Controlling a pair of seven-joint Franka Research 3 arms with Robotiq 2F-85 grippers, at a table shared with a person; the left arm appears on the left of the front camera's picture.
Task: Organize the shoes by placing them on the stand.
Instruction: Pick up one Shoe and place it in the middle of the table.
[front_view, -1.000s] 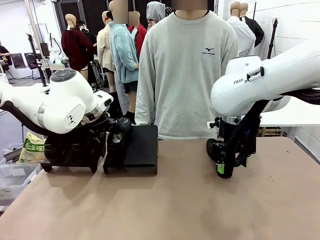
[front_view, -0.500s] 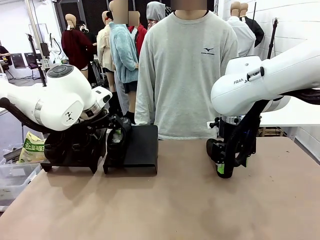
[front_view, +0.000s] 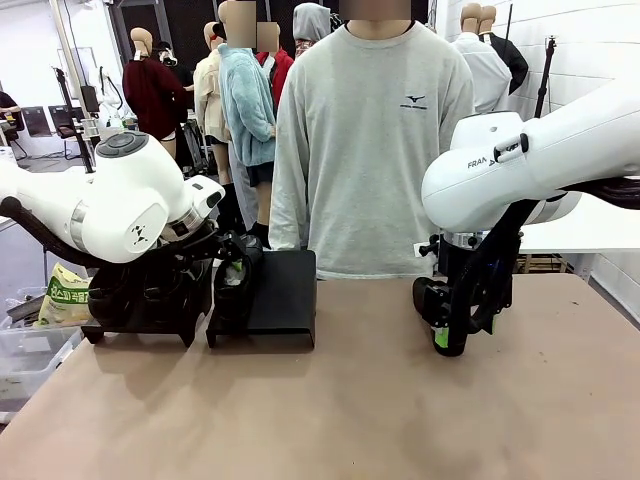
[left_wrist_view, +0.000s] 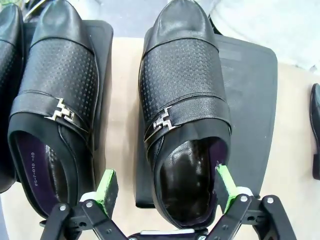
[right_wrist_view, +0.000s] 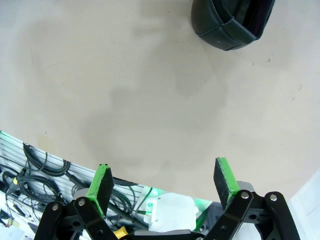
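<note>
Your left gripper (left_wrist_view: 167, 187) is hovering with fingers spread wide around the heel of a shoe (left_wrist_view: 182, 110) sitting on the stand (left_wrist_view: 252, 100); your right gripper (right_wrist_view: 162, 185) is hanging open over the counter (right_wrist_view: 125, 90).

Four glossy black shoes with perforated vamps and silver buckles. One (left_wrist_view: 182, 100) sits upright on the left half of a black stand (left_wrist_view: 252, 100), toe pointing away. Another (left_wrist_view: 55, 95) rests on the neighbouring stand (left_wrist_view: 102, 55) to its left — a third (left_wrist_view: 7, 75) beside it. The fourth (right_wrist_view: 232, 22) lies on the bare table (right_wrist_view: 125, 90), well apart, to the right.
</note>
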